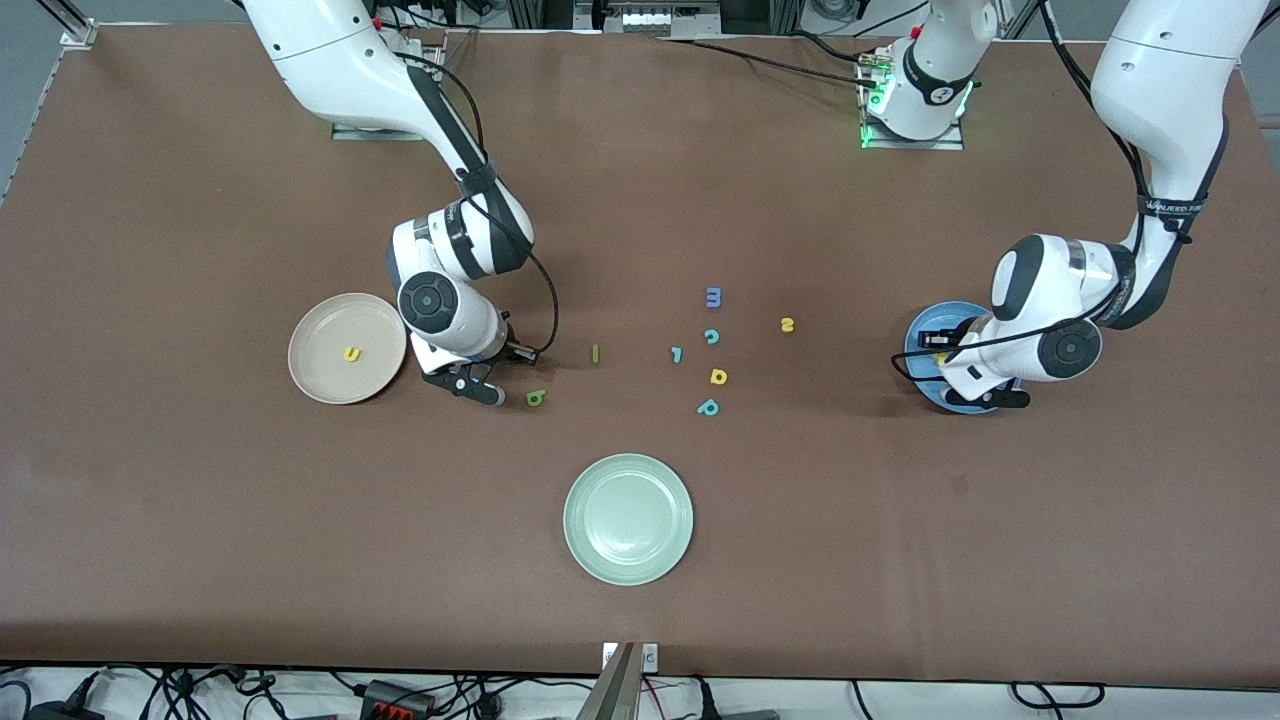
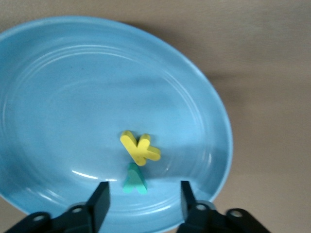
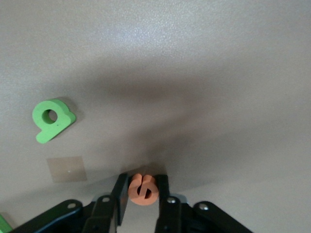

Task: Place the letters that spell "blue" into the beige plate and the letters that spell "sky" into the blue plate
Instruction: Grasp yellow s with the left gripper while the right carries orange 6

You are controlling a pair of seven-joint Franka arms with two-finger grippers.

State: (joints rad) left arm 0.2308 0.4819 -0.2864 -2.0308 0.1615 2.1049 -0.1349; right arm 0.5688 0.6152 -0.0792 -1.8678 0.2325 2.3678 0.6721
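My right gripper [image 3: 142, 179] is down at the table beside the beige plate [image 1: 320, 375], shut on the orange e [image 3: 142, 191]. The yellow u [image 1: 352, 353] lies in that plate. On the table are the green b [image 1: 536, 398] [image 3: 52, 120], close to the right gripper, and the thin green l [image 1: 595, 353]. Over the blue plate [image 2: 73, 97] [image 1: 918, 338], my left gripper [image 2: 143, 187] is open and holds nothing. The yellow k [image 2: 139, 148] and teal y [image 2: 134, 178] lie in that plate below it. The yellow s [image 1: 787, 324] lies on the table between the two plates.
Mid-table lie a blue m [image 1: 713, 297], a teal c [image 1: 711, 336], another small teal letter [image 1: 676, 354], a yellow a-like letter [image 1: 718, 376] and a teal p [image 1: 708, 407]. A pale green plate [image 1: 627, 518] sits nearer the front camera.
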